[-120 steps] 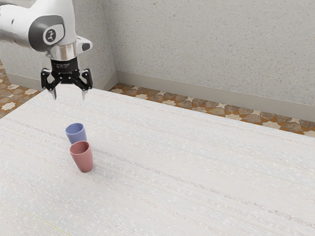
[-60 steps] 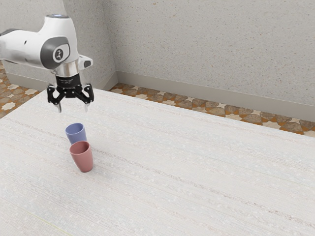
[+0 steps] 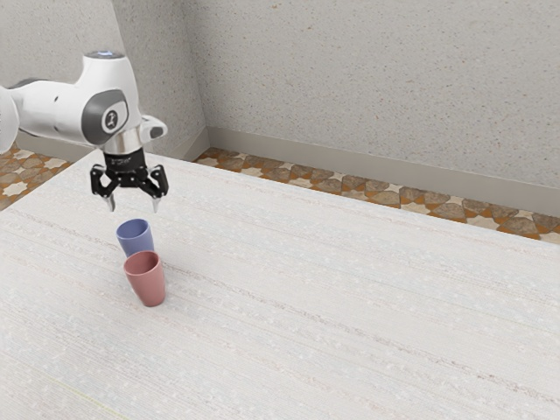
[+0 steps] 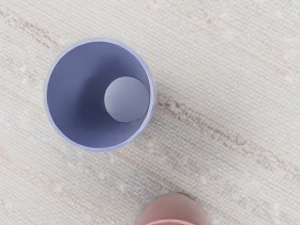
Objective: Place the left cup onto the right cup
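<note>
**Mia:** Hand (image 3: pixel 132 207) first. Where was it?

**Ben:** It hung right above the blue cup (image 3: pixel 135 237). Its two fingers were spread wide, with nothing between them.

**Mia:** And the blue cup?

**Ben:** It stood upright on the desk (image 3: pixel 350 289), just under the hand.

**Mia:** What was next to it?

**Ben:** The pink cup (image 3: pixel 144 277). It was near the blue one but not touching, and upright too. Far off were the tiled floor (image 3: pixel 350 185) and the wall (image 3: pixel 394 79).

**Mia:** Which step was it?

**Ben:** Reaching, I think. No cup was lifted yet. Next the hand needed to go straight down, put a finger on each side of the blue cup, and squeeze gently.
</note>
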`<state>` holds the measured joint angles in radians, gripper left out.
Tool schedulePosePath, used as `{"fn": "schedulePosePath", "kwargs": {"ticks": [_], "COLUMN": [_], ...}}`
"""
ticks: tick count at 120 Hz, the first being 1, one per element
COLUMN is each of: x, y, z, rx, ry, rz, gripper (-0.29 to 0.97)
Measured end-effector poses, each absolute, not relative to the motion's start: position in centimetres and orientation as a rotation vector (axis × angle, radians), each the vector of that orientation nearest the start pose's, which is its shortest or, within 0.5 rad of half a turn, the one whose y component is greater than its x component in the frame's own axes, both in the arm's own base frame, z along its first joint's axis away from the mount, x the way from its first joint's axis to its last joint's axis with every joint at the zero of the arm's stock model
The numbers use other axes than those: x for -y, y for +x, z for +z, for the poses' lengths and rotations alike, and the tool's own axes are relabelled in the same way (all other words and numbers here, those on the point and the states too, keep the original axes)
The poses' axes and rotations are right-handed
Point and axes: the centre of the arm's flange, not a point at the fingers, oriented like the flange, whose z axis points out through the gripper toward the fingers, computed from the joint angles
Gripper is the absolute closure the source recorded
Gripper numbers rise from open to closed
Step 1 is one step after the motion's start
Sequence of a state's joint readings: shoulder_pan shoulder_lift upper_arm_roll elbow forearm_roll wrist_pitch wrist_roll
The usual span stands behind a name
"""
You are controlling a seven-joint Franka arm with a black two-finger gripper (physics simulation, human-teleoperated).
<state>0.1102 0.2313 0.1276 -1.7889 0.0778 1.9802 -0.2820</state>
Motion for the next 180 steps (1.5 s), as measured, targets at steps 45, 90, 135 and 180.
{"fn": "schedulePosePath", "kwargs": {"ticks": [45,90,135,180], "x": [-14.8,-16.2,-17.2,-17.6], "y": [61.4,61.7,62.1,62.5], "z": [39.4,36.6,34.6,33.4], "rx": [0.535,0.477,0.436,0.411], "ry": [-2.992,-3.011,-3.015,-3.016], "rz": [0.011,0.031,0.034,0.018], "gripper": [0.00,0.00,0.00,0.00]}}
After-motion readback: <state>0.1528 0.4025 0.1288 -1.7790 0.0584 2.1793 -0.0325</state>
